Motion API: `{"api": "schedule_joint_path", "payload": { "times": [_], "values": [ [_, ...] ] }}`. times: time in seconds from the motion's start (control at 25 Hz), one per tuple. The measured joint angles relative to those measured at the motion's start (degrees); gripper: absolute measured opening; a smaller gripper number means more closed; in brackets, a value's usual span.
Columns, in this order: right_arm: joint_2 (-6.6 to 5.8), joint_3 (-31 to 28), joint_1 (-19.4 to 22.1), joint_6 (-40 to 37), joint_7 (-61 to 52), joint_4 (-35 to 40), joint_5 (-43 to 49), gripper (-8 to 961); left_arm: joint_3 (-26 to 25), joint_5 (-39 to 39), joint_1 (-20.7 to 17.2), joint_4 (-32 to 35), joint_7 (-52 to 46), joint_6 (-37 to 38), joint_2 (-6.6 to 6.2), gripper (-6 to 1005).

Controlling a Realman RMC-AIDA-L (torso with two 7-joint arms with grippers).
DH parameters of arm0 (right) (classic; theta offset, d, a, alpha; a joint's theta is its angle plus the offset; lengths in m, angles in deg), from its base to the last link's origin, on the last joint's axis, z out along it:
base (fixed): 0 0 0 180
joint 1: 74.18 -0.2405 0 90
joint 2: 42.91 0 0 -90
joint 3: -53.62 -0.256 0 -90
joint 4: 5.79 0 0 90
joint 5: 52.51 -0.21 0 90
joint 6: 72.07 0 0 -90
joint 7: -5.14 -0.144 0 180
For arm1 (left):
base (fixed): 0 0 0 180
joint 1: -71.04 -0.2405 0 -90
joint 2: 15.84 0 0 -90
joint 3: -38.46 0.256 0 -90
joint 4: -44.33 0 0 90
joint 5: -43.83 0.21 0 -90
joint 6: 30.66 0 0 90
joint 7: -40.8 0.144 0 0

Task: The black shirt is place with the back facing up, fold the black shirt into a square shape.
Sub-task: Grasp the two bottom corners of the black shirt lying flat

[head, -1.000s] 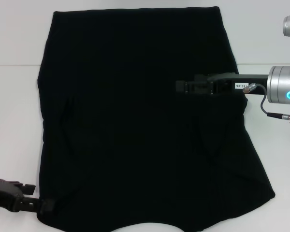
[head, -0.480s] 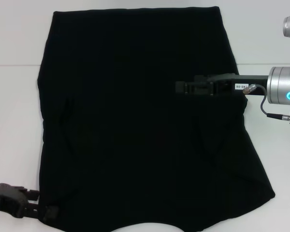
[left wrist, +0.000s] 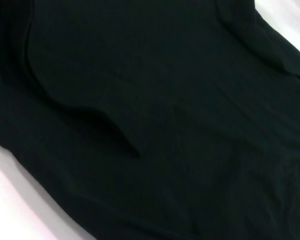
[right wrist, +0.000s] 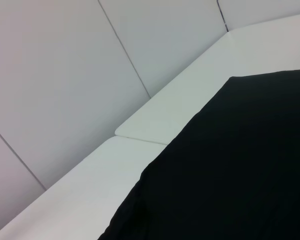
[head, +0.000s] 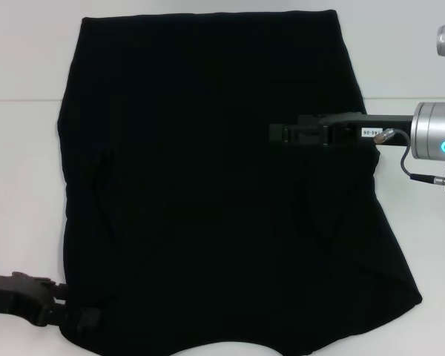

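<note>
The black shirt lies spread flat on the white table and fills most of the head view. My left gripper reaches in low from the left, at the shirt's near left corner. My right gripper reaches in from the right and hovers over the right half of the shirt. The left wrist view shows only the shirt's fabric with a raised fold and a strip of table. The right wrist view shows the shirt's edge on the table.
White table shows on the left, right and far side of the shirt. A seam crosses the table. A light panelled wall stands behind the table's far edge.
My left gripper has moved right, onto the shirt's near left corner. My right arm has not moved. The shirt lies as before.
</note>
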Motion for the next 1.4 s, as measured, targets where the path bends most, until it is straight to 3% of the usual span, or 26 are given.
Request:
{"api": "schedule_joint_path", "payload": {
  "times": [0.52, 0.72, 1.0, 1.16, 1.4],
  "values": [
    [-0.18, 0.0, 0.19, -0.01, 0.0, 0.0, -0.8, 941, 2.3, 0.1, 0.61, -0.85, -0.38, -2.77, -0.06, 723],
    [-0.27, 0.0, 0.25, -0.04, 0.0, 0.02, -0.81, 942, 1.9, -0.23, 0.67, -0.81, -0.4, -2.81, -0.23, 475],
    [-0.46, 0.37, 0.47, -0.67, 0.0, 0.07, -0.43, 941, 1.37, -0.52, 0.79, -0.87, -0.73, -2.82, -0.35, 226],
    [-1.41, 0.46, 1.66, -3.76, -0.39, 0.1, 0.26, 941, -0.78, -1.69, 0.28, -0.87, -1.01, -2.58, -0.33, 76],
    [-3.8, -1.5, 6.28, -13.09, -1.81, 0.55, -0.03, 942, -2.95, -3.55, -1.65, -1.71, -0.87, -2.49, 0.03, 67]
  ]
}}
